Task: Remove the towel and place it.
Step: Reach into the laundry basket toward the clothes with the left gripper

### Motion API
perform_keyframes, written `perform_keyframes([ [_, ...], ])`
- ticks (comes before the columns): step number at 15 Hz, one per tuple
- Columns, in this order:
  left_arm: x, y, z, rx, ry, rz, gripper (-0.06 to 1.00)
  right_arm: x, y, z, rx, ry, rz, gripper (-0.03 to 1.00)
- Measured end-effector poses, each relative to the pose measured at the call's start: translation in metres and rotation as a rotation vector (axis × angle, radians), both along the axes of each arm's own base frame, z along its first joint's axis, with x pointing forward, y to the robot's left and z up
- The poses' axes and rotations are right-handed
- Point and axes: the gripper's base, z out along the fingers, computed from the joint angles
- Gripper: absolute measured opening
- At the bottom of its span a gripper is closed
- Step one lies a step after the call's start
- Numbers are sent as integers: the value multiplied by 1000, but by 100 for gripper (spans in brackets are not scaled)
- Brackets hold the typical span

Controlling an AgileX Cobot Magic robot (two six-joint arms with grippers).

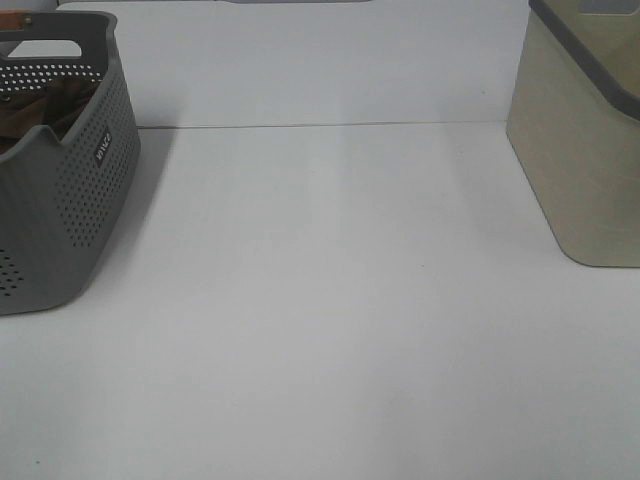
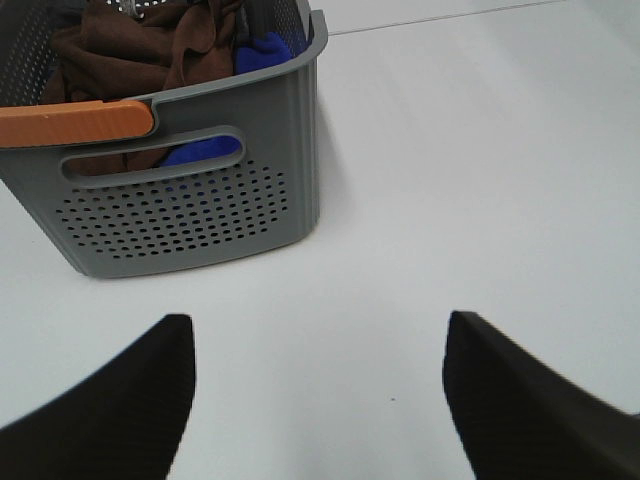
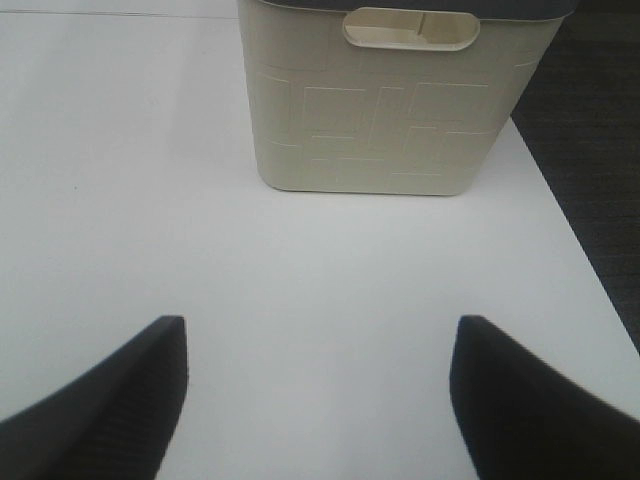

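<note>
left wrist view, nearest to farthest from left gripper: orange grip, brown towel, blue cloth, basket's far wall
1. orange handle grip, near rim of grey perforated basket
2. dark brown plush towel, blue cloth: inside, too close to call
3. far basket wall, behind them

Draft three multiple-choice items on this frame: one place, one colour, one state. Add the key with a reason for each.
1. Where is the brown towel?
A. In the grey perforated basket
B. On a shelf
C. On a chair

2. What colour is the cloth beside the towel?
A. Red
B. Blue
C. White

3. What state is the left gripper in?
A. Shut on the towel
B. Shut on the basket rim
C. Open, holding nothing

Key:
1 A, the left wrist view shows the towel bunched inside the basket's walls.
2 B, blue fabric shows at the rim and through the handle slot.
3 C, its jaws stand wide apart with nothing between them, short of the basket.
</note>
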Motion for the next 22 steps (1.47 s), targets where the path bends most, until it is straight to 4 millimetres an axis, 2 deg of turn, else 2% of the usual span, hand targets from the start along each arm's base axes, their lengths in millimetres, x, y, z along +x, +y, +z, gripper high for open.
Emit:
perform_keyframes([
  [22,0,0,0,0,0,0,67,0,0,0,0,0,0,70],
])
